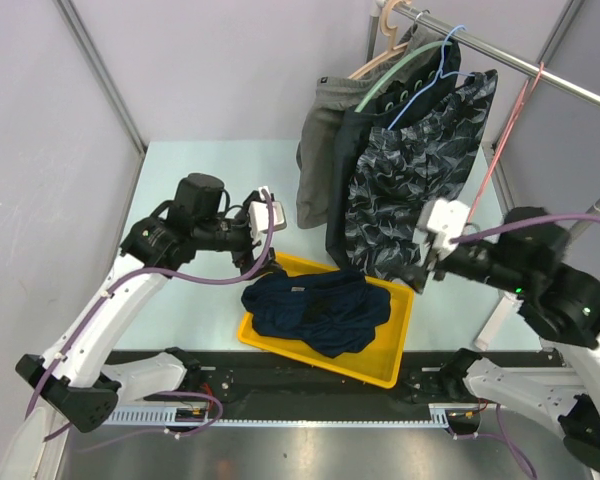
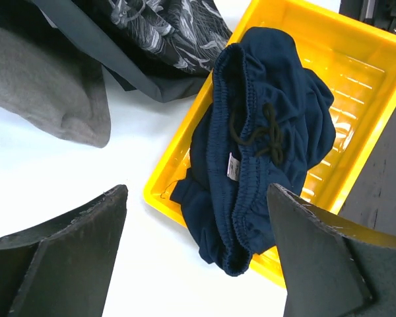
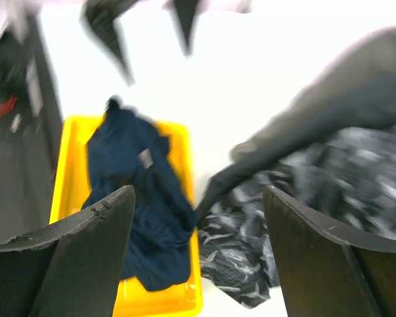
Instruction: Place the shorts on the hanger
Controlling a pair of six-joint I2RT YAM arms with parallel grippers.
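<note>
One shorts [image 1: 315, 310] in one yellow tray [image 1: 398, 335] at the pale tabletop's [image 1: 200, 180] near edge. One hanger [image 1: 510, 130] bare on the rail [image 1: 500, 55]. Left pincer [image 2: 197, 191] and right pincer [image 3: 198, 191] both released.

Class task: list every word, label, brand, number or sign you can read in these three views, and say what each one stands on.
No text in these views can be read.
The white label on the waistband of the navy shorts: marks too small to read in the left wrist view.
Right wrist view: blurred, nothing legible.
</note>
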